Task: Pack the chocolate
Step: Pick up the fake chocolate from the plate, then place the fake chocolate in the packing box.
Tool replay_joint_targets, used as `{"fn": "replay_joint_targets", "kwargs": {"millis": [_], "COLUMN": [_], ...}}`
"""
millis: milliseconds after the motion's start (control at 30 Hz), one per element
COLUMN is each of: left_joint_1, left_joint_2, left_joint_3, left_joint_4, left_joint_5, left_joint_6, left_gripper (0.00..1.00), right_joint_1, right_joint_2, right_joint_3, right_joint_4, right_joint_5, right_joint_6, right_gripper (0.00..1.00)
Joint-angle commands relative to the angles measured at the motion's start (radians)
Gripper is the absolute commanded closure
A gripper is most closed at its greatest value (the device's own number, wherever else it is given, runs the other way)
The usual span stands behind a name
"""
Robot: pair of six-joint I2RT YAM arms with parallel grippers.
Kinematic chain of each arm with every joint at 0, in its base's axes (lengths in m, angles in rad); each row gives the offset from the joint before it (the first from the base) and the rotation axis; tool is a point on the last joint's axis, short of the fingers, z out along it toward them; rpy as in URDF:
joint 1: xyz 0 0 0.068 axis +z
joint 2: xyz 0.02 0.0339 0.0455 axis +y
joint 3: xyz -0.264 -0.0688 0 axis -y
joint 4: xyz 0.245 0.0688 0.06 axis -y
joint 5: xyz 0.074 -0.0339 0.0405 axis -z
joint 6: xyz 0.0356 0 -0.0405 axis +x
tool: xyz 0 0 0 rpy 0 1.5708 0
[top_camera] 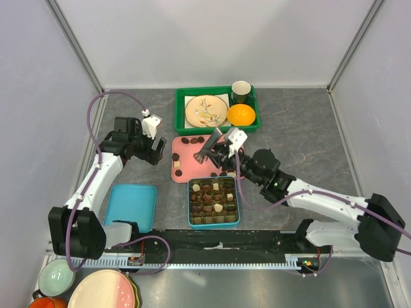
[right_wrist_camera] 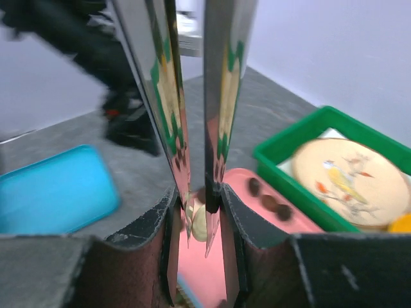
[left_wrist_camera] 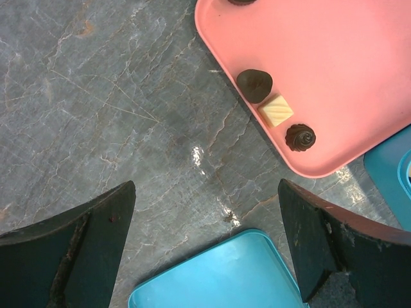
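Note:
Chocolate pieces lie on a pink tray (top_camera: 186, 156): a row of dark ones (top_camera: 191, 140) at its far end and a few (top_camera: 176, 168) at its left edge. The left wrist view shows those as a dark one (left_wrist_camera: 255, 85), a cream square (left_wrist_camera: 276, 110) and a dark swirl (left_wrist_camera: 300, 136). A teal compartment box (top_camera: 214, 203) holds several more. My right gripper (top_camera: 216, 154) is shut on metal tongs (right_wrist_camera: 192, 96), and a cream-white chocolate (right_wrist_camera: 200, 221) sits between their tips over the pink tray (right_wrist_camera: 209, 263). My left gripper (left_wrist_camera: 205, 250) hangs open and holds nothing, left of the tray.
A teal lid (top_camera: 130, 206) lies flat at the left. At the back stands a green tray (top_camera: 182, 106) with a bird plate (top_camera: 207, 110), an orange (top_camera: 241, 115) bowl and a cup (top_camera: 241, 92). Bowls and plates (top_camera: 103, 289) are stacked off the near left corner.

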Motion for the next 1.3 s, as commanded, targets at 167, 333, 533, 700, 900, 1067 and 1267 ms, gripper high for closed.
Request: {"fn": "replay_joint_targets", "kwargs": {"millis": [167,333,533,700,900,1067,1267], "left_joint_1": [0.005,0.005,0.005,0.005,0.005,0.002,-0.016], "left_joint_2": [0.006,0.009,-0.002,0.009,0.029,0.061,0.156], "left_joint_3": [-0.015,-0.009,-0.014,-0.006,0.013,0.025,0.083], "left_joint_4": [0.021,0.021,0.015,0.008,0.012,0.037,0.067], "left_joint_5": [0.024,0.037,0.035,0.028,0.029,0.032,0.035], "left_joint_6": [0.011,0.004,0.004,0.004,-0.007,-0.018,-0.044], "left_gripper": [0.01,0.01,0.01,0.01,0.01,0.01,0.01], "right_joint_1": [0.311,0.440,0.512,0.521,0.520,0.521,0.521], "right_joint_2": [-0.177,-0.191,-0.173,-0.159,-0.133,-0.157,-0.182], "right_joint_3": [-0.042,-0.026,-0.037,-0.063,-0.060,-0.054,-0.040], "right_joint_4": [-0.280,-0.360,-0.361,-0.326,-0.320,-0.324,-0.341], "right_joint_5": [0.063,0.103,0.134,0.142,0.160,0.191,0.191], "right_joint_6": [0.024,0.053,0.087,0.101,0.101,0.099,0.107], "right_gripper": [0.76,0.76,0.73,0.67,0.57,0.53,0.50]}}
